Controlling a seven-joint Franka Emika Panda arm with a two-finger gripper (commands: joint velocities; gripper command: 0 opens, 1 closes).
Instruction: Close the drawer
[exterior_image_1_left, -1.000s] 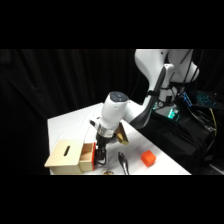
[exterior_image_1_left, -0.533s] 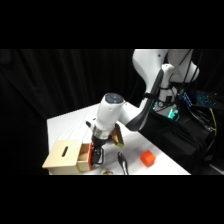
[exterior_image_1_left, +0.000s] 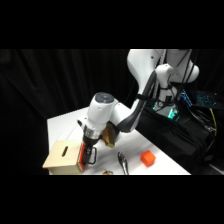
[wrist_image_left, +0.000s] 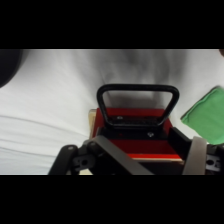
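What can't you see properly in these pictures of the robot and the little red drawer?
- Side view: the white arm's gripper covers the orange-red drawer front of the pale wooden box, so any remaining gap is hard to judge.
- Wrist view: the gripper's fingers are cut off by the bottom edge behind the black loop handle.
- Wrist view: a green thing is cut off at the right; unidentifiable.

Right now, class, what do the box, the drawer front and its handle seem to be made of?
The box: pale, matte, probably wood or plywood, judging by its tan colour. The drawer front: orange-red and slightly glossy, so painted wood or plastic; the look leaves it open. The handle: a thin black loop, probably plastic or coated metal.
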